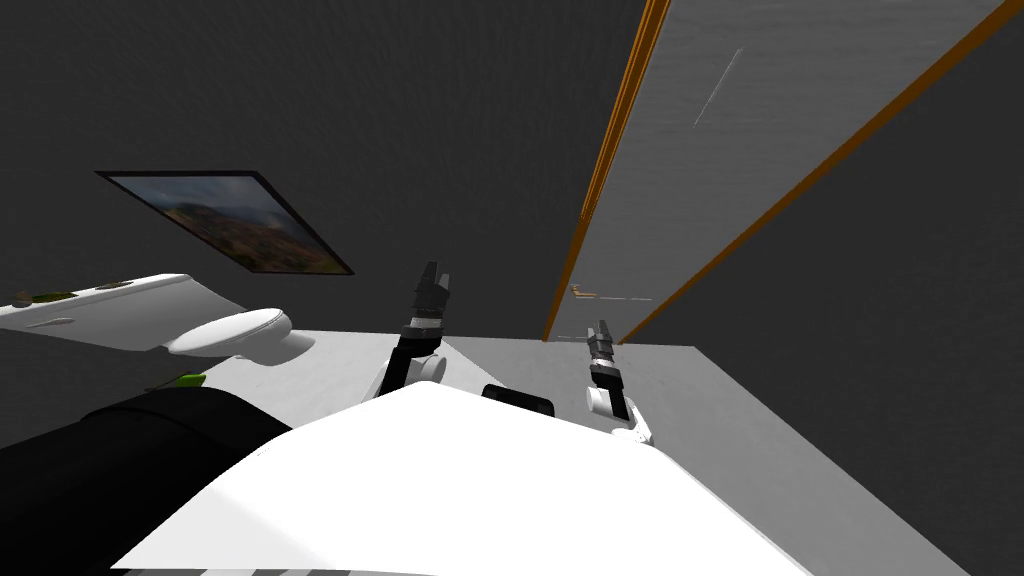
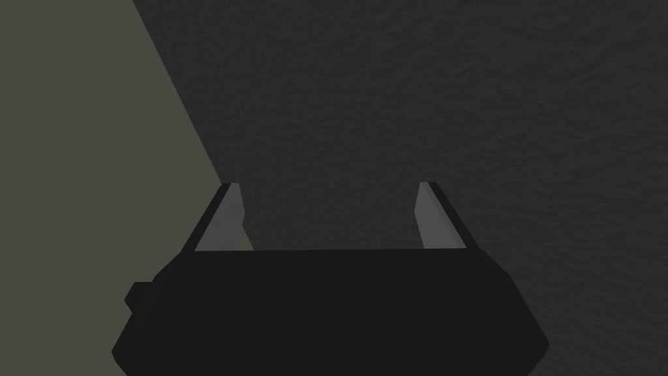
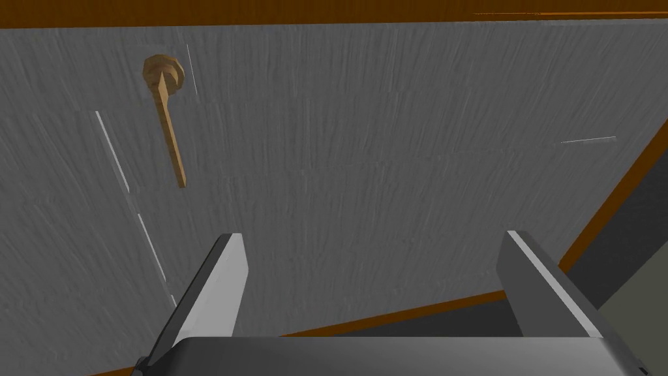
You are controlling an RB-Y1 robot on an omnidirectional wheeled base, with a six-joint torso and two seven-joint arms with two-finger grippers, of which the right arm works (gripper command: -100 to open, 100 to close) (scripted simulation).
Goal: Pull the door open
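the door (image 1: 700,150) is a pale grey panel with a brushed grain, set in an orange-brown frame (image 1: 620,120). it stands ahead of the robot and a little to its right, with a dark grey wall (image 1: 400,120) on either side. in the right wrist view a slim tan lever handle (image 3: 166,124) runs out from a round base close to one edge of the door. a small tan mark low on the door in the head view may be the same handle, but it is too small to be sure.

the right gripper (image 3: 373,235) points at the door with its two fingers spread apart and nothing between them. the handle lies off to the side, beyond one finger (image 3: 225,287), outside the gap and not touching it.

the left gripper (image 1: 437,272) is raised in front of the dark wall to the left of the door. its fingers are also spread apart and hold nothing.

a light grey floor (image 1: 700,400) runs up to the foot of the door. on the wall further left hangs a dark-framed picture (image 1: 235,220) of a landscape. below it sit a white ledge (image 1: 110,305) and a rounded white fixture (image 1: 235,333).
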